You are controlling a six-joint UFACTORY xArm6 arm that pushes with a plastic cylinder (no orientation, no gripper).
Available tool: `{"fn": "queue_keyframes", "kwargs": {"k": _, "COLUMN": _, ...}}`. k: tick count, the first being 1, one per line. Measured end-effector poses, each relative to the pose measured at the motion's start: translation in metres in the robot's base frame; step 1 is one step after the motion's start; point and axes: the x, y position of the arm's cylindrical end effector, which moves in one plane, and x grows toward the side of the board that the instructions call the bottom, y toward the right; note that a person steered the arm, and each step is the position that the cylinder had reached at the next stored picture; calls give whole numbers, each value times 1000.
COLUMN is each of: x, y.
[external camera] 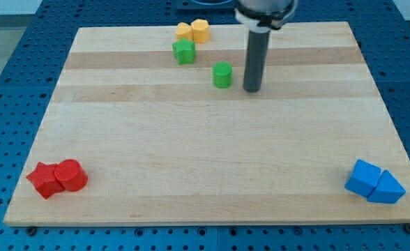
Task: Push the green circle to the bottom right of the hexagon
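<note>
Surroundings: blue perforated metal is seen on every side of the pale wooden table [212, 174], whose four edges are all within view.
Near left corner: a red star-like block [44, 180] and a red cylinder [72, 175] are set touching each other, close to the bottom edge and the view's left edge.
Near right corner: a blue cube-like block [364, 177] and a blue triangular block [388, 188] are pressed together, close to the bottom edge and the view's right edge.
Middle of the table: a broad band of bare wood is left between the near corner pairs and the far group.
Green circle: the green circle [222, 74] is stood alone in the far half, to the lower right of the green star [184, 51] and well apart from the hexagon.
My tip: my tip [252, 90] is placed just to the view's right of the green circle, near it, with a narrow gap seen between them.
Pincer: no pincer is carried, only the dark rod, so nothing is held.
Far edge: the yellow hexagon [200, 31] and an orange-yellow block [184, 31] of unclear shape are set touching, close to the top edge; the green star is found just below them.
</note>
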Motion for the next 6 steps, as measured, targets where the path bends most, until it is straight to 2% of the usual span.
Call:
{"fn": "queue_keyframes", "kwargs": {"k": 1, "x": 15, "y": -51}}
{"fn": "queue_keyframes", "kwargs": {"k": 3, "x": -71, "y": -66}}
{"fn": "queue_keyframes", "kwargs": {"k": 4, "x": -62, "y": -66}}
{"fn": "queue_keyframes", "kwargs": {"k": 5, "x": -20, "y": -61}}
{"fn": "queue_keyframes", "kwargs": {"k": 6, "x": -6, "y": -28}}
